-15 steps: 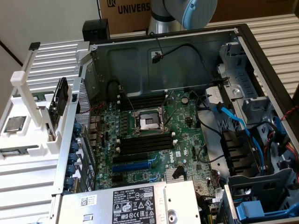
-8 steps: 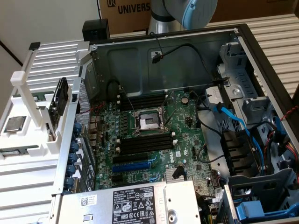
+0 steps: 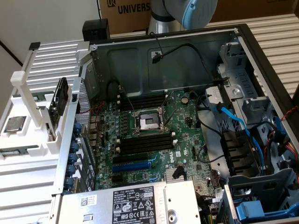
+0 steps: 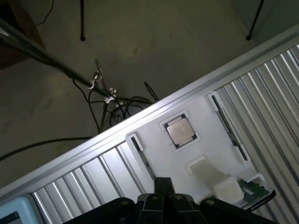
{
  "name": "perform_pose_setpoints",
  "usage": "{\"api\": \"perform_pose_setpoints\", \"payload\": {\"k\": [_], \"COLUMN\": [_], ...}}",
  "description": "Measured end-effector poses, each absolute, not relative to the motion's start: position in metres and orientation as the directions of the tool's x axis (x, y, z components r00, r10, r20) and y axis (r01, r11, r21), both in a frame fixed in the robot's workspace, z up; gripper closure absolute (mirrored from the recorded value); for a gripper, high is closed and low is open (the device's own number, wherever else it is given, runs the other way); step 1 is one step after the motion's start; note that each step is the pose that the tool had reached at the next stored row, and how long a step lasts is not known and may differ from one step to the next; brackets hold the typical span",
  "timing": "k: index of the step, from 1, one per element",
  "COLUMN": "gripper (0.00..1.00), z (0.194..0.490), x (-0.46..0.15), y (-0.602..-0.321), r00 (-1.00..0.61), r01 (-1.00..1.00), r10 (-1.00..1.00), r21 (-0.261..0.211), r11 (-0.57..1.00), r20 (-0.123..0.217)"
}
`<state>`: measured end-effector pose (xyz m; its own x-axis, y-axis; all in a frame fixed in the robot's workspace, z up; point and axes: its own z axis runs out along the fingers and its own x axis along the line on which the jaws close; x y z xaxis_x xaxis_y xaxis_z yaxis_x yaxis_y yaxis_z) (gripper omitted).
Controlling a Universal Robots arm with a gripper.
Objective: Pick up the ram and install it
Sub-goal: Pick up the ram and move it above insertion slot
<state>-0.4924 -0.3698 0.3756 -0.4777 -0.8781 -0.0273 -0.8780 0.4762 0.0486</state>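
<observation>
The ram [image 3: 18, 150] is a long, narrow dark stick lying flat in a white fixture [image 3: 28, 135], on the exterior view's left, just in front of a square silver processor chip [image 3: 14, 123]. In the wrist view the same chip [image 4: 179, 130] sits in the white fixture [image 4: 205, 140] between two narrow dark strips; I cannot tell which strip is the ram. My gripper [image 4: 163, 183] hangs high above that fixture, shut, with nothing between its fingers. The arm [image 3: 184, 11] reaches in from behind the case.
An open computer case [image 3: 163, 51] holds the motherboard [image 3: 149, 140], with black memory slots [image 3: 145, 142] on both sides of the processor socket [image 3: 148, 122]. A circuit board stands upright on the fixture's edge. Blue cables [image 3: 233, 121] and drive bays fill the right.
</observation>
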Motion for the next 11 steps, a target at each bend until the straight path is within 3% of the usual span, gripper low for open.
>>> {"api": "perform_pose_setpoints", "payload": {"k": [11], "gripper": [0.9], "z": [0.374], "x": [-0.4924], "y": [-0.3697], "r00": [-0.258], "r01": [-0.965], "r10": [-0.966], "r21": [0.049], "r11": [0.257], "r20": [-0.027]}}
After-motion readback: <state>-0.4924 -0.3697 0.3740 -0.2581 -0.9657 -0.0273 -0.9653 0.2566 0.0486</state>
